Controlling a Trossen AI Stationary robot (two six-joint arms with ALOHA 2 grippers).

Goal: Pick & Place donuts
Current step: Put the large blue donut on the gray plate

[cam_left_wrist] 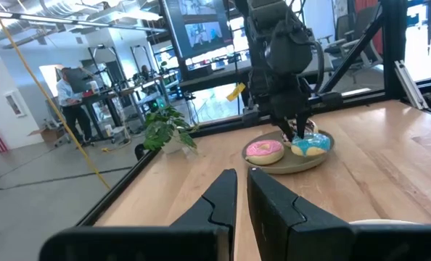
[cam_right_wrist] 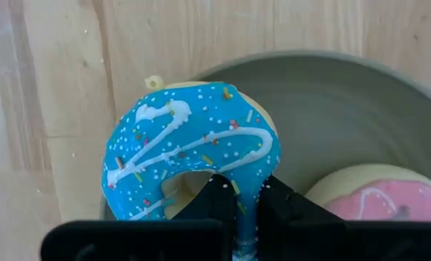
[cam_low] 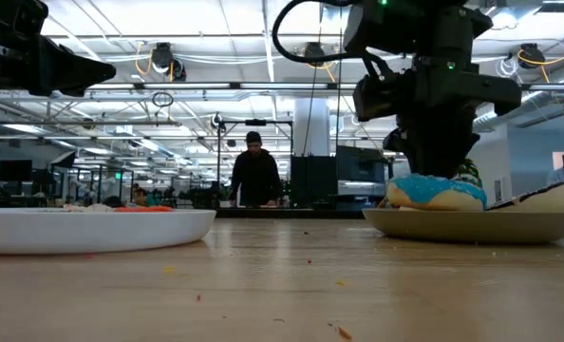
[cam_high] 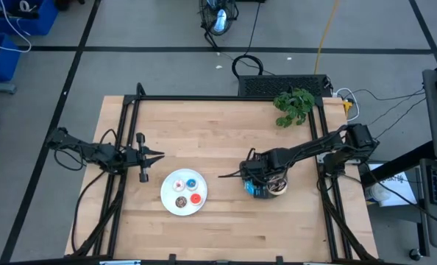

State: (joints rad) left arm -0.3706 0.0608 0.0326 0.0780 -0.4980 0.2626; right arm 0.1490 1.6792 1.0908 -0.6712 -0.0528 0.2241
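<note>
1. We have the right tool (cam_right_wrist: 237,210) down over the grey plate (cam_right_wrist: 360,101), on the right half of the surface (cam_high: 226,132). Its fingers are clamped on the near rim of the blue-sprinkled donut (cam_right_wrist: 190,156), one inside the hole, one outside.
2. That donut sits tipped at the plate's edge, hanging partly over the rim. The pink donut (cam_left_wrist: 264,151) lies flat beside it on the same plate.
3. The white plate (cam_high: 168,205) is to the left of the grey one, well apart. It holds four tiny donuts: white, blue (cam_high: 191,183), brown (cam_high: 180,202), red (cam_high: 196,197).
4. The left tool (cam_left_wrist: 241,199) waits above the surface near its left edge, fingers close together with only a slit between them, holding nothing.
5. Our judgement: the carry turns on the gap between the plates. The donut is already in the right tool, so a lift clear of the rim, then travel left.
</note>
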